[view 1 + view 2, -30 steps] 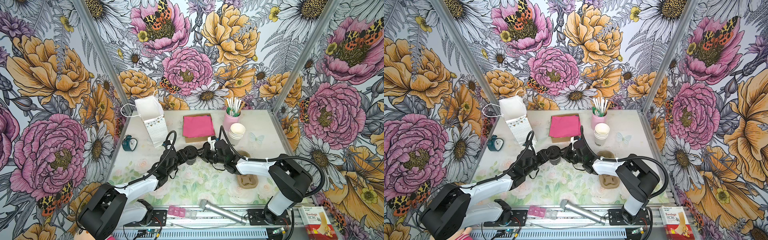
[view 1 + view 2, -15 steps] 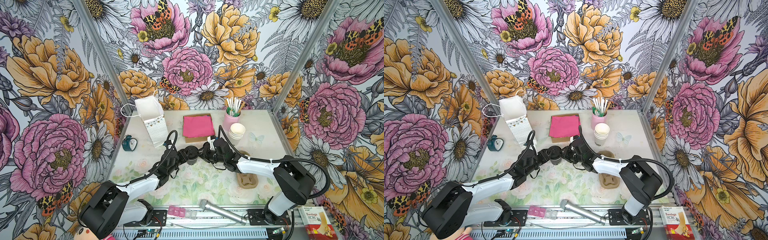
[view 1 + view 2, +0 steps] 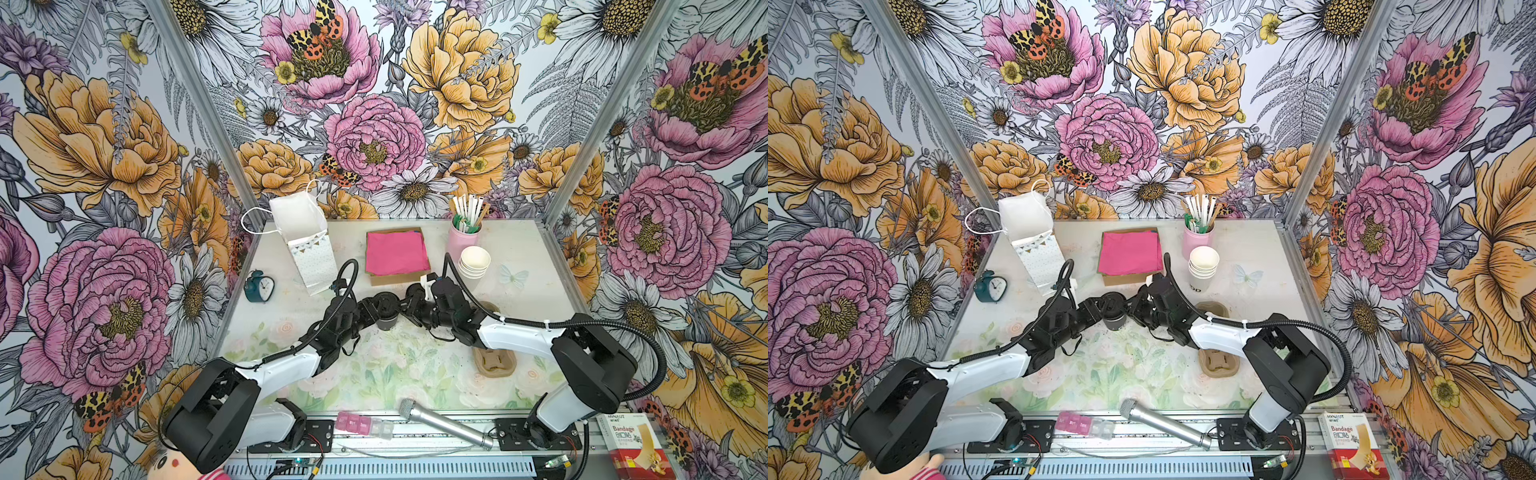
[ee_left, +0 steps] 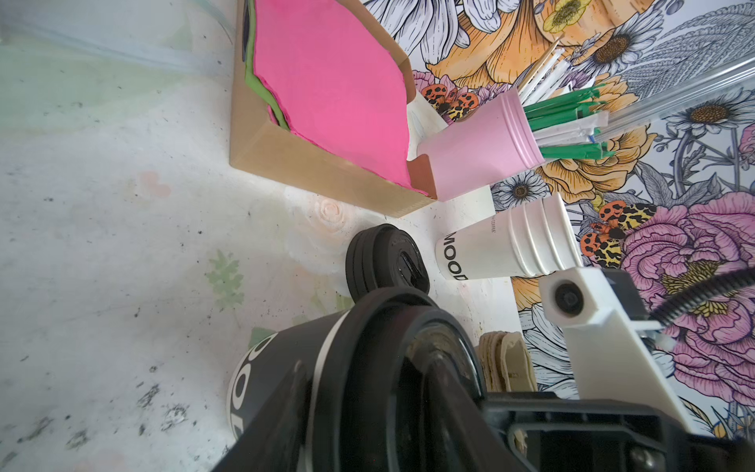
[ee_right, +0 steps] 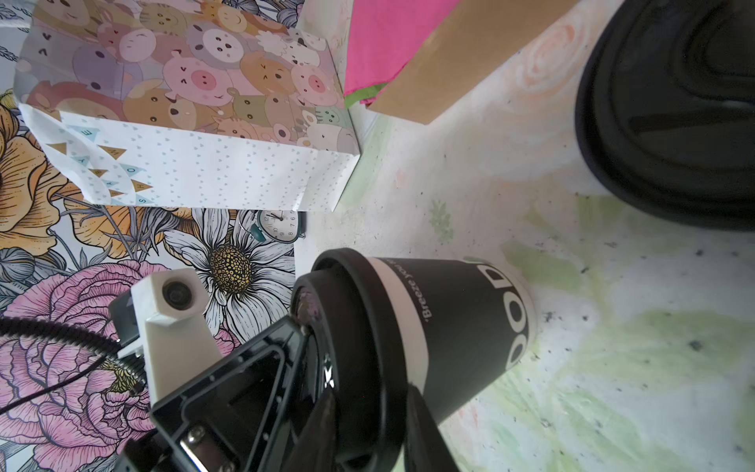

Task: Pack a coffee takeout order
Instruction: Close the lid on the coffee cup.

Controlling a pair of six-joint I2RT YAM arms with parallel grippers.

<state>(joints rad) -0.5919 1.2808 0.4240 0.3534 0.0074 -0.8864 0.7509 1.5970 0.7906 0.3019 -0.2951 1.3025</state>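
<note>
On the desk (image 3: 390, 374) we see a dark paper cup (image 5: 470, 327) capped by a black lid (image 3: 1112, 301), right claw (image 3: 402, 307) pinching its rim, left claw (image 3: 371, 310) straddling lid and cup, grip we cannot tell, farther back pink napkin (image 3: 397, 252) in cardboard box (image 3: 386, 279)

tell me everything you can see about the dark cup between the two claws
The cup is small and paper-looking: black with white lettering, a white band below the rim, a pale base. It stands upright on the table, in front of the cardboard tray, capped by a black lid. The left claw grips it near the top from one side; the right claw meets it from the other, fingers astride the lid's rim.
</note>
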